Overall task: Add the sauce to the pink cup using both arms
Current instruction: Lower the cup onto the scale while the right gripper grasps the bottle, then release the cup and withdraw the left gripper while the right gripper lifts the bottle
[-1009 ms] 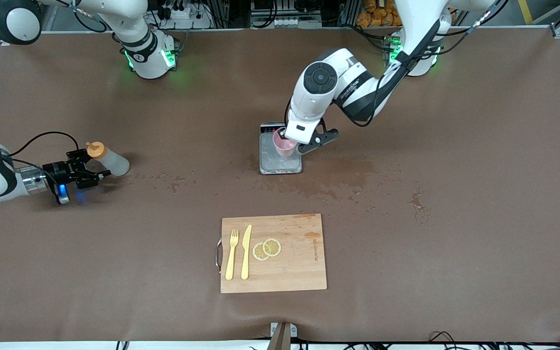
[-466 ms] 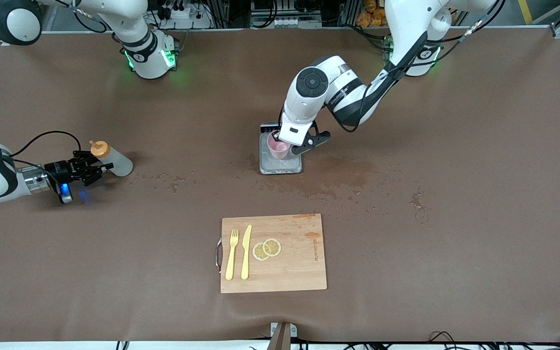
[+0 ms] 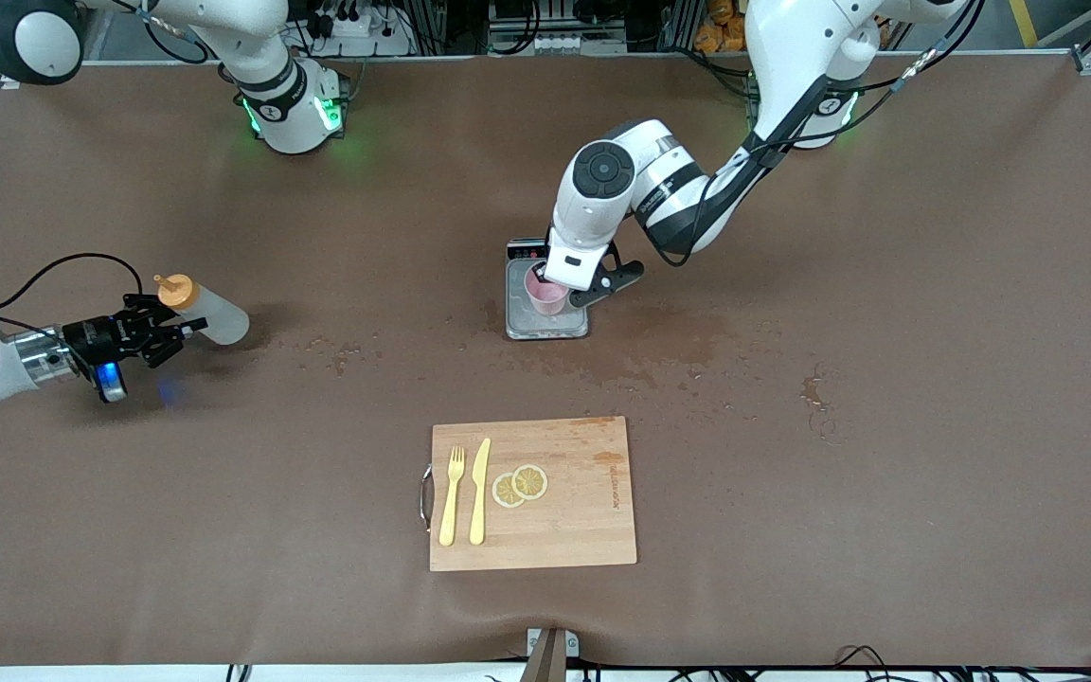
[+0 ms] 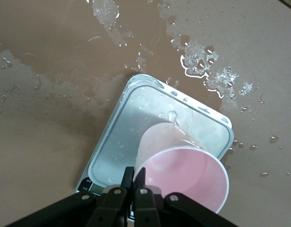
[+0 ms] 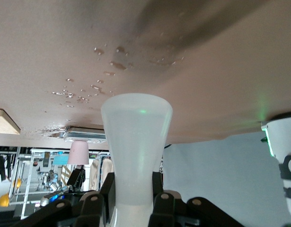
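My left wrist view shows the left pincer [image 4: 134, 176] pinching the pink cup's [image 4: 183, 170] rim over the scale [image 4: 136, 137]; right pincer [image 3: 159, 330] grips the sauce bottle [image 3: 202, 309].

Left wrist cam: the left gripper [image 4: 134, 177] has its fingers [image 4: 127, 176] pinched tight on the rim of the pink cup [image 4: 180, 165]. The cup sits tilted over a wet metal scale tray [image 4: 131, 127], with droplets all over the tray. Around the tray, the brown table [image 4: 50, 118] has puddles [image 4: 202, 61] and dark damp patches.
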